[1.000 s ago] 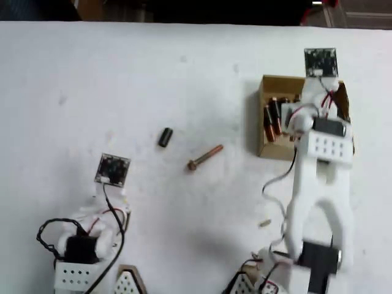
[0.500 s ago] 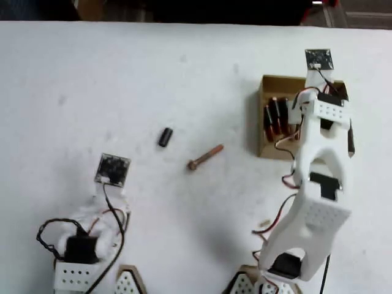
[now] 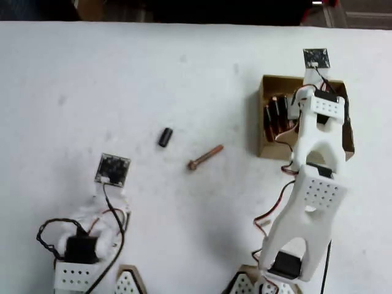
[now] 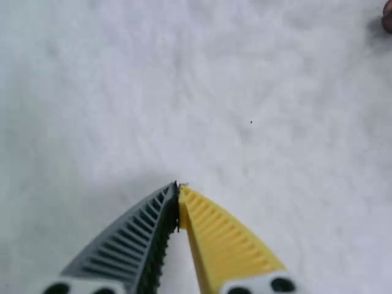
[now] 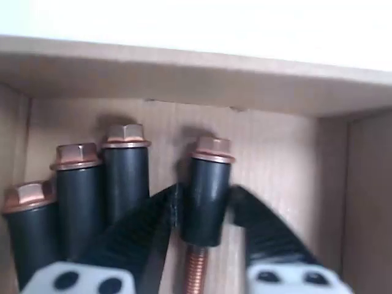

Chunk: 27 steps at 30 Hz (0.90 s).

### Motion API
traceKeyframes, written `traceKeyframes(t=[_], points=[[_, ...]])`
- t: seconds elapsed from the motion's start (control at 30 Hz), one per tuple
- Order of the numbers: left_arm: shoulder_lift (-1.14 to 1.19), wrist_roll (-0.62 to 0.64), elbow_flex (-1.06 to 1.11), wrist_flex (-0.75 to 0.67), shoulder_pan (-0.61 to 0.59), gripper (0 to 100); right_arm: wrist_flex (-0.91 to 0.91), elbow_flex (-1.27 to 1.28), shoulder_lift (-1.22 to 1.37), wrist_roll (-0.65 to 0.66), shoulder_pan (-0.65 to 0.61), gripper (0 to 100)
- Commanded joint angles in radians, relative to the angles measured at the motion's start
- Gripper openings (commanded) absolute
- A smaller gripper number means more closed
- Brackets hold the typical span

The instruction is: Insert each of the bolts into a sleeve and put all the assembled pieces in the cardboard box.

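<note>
My right gripper [image 5: 205,202] is inside the cardboard box [image 5: 184,67], shut on an assembled piece [image 5: 206,196], a black sleeve with a copper bolt through it. Three more assembled pieces [image 5: 125,177] stand side by side next to it. From above, the right arm [image 3: 315,110] stretches over the box [image 3: 261,119] at the right. A loose copper bolt [image 3: 205,157] lies mid-table, with a loose black sleeve [image 3: 165,137] to its left. My left gripper [image 4: 178,188] is shut with nothing in it, low over bare table; its arm [image 3: 86,245] sits at the near left.
The table [image 3: 122,73] is white, with open surface around the loose bolt and sleeve. A small pale scrap [image 3: 264,223] lies beside the right arm's base. A dark rounded thing [image 4: 387,18] shows at the edge of the left wrist view.
The right arm has stretched forward and dropped lower over the box, carrying the piece inside. The left arm, the loose bolt and the loose sleeve have not moved.
</note>
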Motion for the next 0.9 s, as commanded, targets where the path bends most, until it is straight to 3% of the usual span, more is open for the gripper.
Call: traceKeyframes(t=[0.0,0.37,0.87], points=[[-0.012,-0.011,-0.003,0.006,-0.005,2,-0.001,-0.035,-0.002,0.012,-0.004,23.8],[-0.012,-0.011,-0.003,0.006,-0.005,2,0.013,-0.031,-0.062,0.005,-0.002,26.9],[-0.012,-0.011,-0.003,0.008,-0.005,2,0.38,-0.031,-0.394,0.003,-0.113,26.9]])
